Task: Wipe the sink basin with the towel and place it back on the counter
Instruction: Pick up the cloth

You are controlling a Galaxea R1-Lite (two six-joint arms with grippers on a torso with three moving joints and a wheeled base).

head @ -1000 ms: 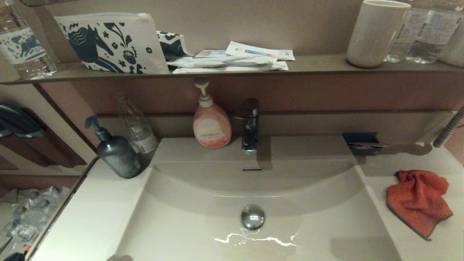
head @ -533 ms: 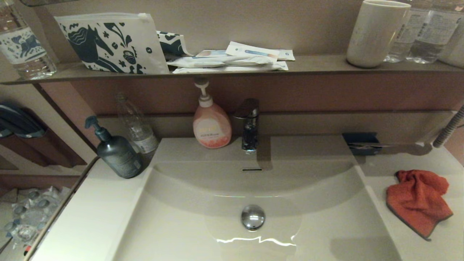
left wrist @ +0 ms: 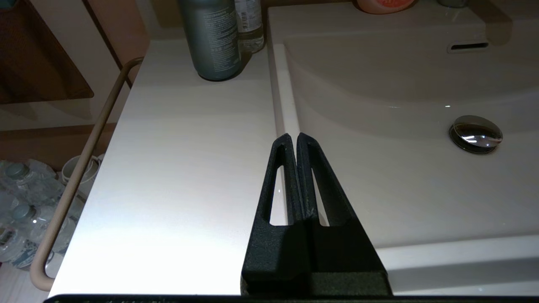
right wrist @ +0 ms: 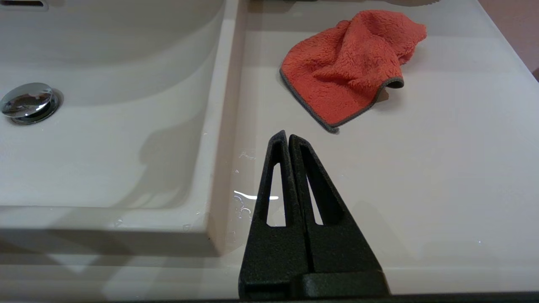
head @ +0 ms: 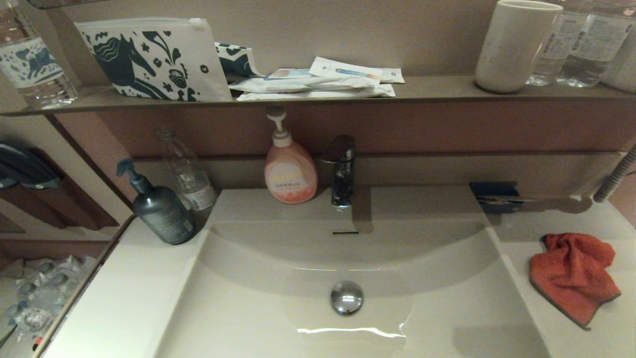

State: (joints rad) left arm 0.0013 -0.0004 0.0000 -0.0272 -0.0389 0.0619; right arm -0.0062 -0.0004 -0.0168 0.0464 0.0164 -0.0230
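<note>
Orange-red towel (head: 572,277) lies crumpled on worktop (head: 616,328), right edge of head frame, beside sink basin (head: 248,318). Head view shows neither arm; wrist views alone show left pincer (left wrist: 293,135) and right pincer (right wrist: 286,134), both closed, empty.

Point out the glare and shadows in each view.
Head view: bright streak of glare in the basin below the drain. Left wrist view: counter washed pale by light. Right wrist view: pincer-shaped shadow on the basin floor, small glint beside the right pincer.
</note>
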